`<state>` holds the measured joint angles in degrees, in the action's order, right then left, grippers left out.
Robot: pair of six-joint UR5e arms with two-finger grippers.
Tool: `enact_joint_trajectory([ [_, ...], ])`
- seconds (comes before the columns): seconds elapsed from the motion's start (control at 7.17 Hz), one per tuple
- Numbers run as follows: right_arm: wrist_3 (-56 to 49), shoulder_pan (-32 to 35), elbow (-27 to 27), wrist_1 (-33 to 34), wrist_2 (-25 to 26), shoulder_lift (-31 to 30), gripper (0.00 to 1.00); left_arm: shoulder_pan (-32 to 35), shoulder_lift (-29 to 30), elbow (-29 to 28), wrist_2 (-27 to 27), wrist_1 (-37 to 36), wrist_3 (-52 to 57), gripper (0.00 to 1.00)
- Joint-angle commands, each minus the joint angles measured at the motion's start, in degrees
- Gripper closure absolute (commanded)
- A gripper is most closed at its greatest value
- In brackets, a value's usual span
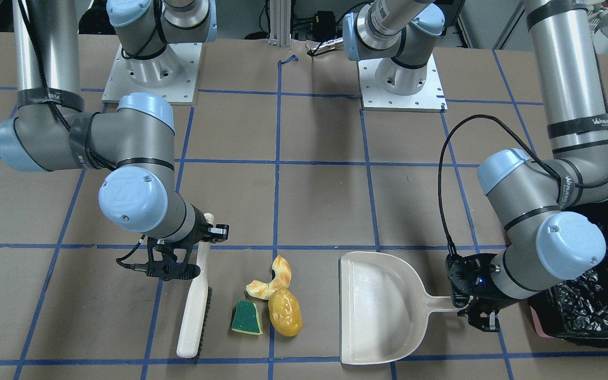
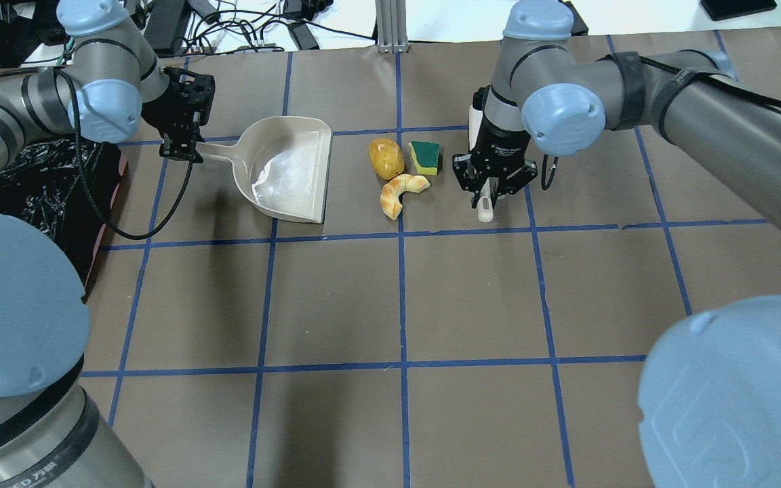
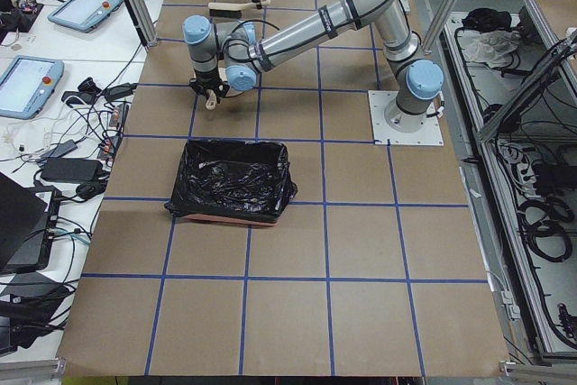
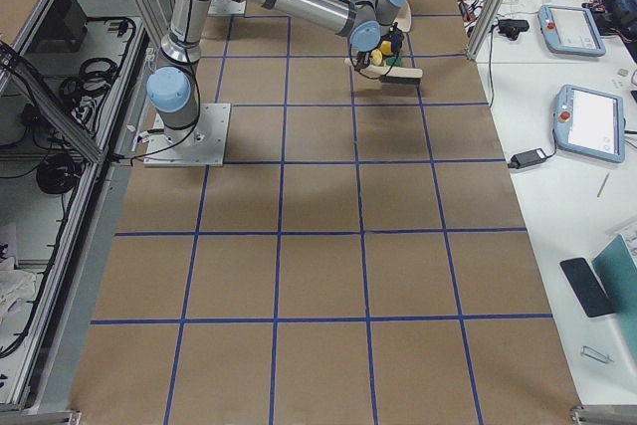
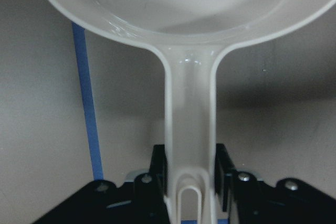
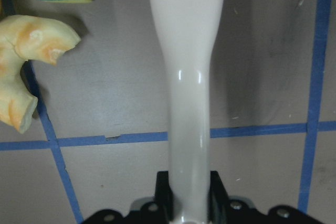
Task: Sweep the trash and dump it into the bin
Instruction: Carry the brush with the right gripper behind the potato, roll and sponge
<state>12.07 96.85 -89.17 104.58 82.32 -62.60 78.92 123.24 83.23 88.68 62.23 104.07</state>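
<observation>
The dustpan (image 5: pixel 190 93) handle is clamped by the left gripper (image 5: pixel 190 169), and the brush (image 6: pixel 186 77) handle by the right gripper (image 6: pixel 189 184). The front-facing view shows the brush bristles, with the croissant piece (image 1: pixel 271 279), potato-like lump (image 1: pixel 285 312) and sponge wedge (image 1: pixel 246 317) between brush and dustpan. Only the left-end view shows the inside of the bin (image 3: pixel 185 178), well apart from the trash. The strap (image 1: pixel 581 125) lettering is legible only as "WAN…".

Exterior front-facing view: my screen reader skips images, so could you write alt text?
The right gripper holds a brush and the left gripper a dustpan handle, flanking a croissant piece, potato-like lump and green sponge on a table. A black-lined bin sits at the view's right edge.
</observation>
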Motion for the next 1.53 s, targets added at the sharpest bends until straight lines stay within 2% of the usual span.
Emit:
enact_joint_trajectory([
  [0.0, 5.14, 2.72, 0.05, 0.01, -0.14, 0.29, 1.0, 0.0, 0.08, 0.01, 0.0, 0.0, 0.0, 0.76],
  [0.42, 12.51, 6.42, 0.05, 0.09, -0.32, 0.37, 1.0, 0.0, 0.08, 0.01, 0.0, 0.0, 0.0, 0.76],
  [0.56, 14.01, 7.12, 0.05, 0.7, -2.67, 0.29, 1.0, 0.0, -0.01, -0.08, 0.0, 0.0, 0.08, 0.76],
  [0.98, 18.42, 10.02, 0.05, 3.17, -3.31, 1.07, 1.0, 0.0, -0.01, 0.01, 0.0, 0.0, 0.0, 0.76],
  [1.25, 24.64, 12.83, 0.05, 9.02, -6.63, 2.91, 1.0, 0.0, -0.01, 0.01, 0.0, -0.09, 0.0, 0.76],
  [1.39, 26.06, 13.8, 0.66, 10.97, -6.73, 4.05, 1.0, 0.0, 0.07, 0.01, -0.09, -0.09, 0.0, 0.76],
])
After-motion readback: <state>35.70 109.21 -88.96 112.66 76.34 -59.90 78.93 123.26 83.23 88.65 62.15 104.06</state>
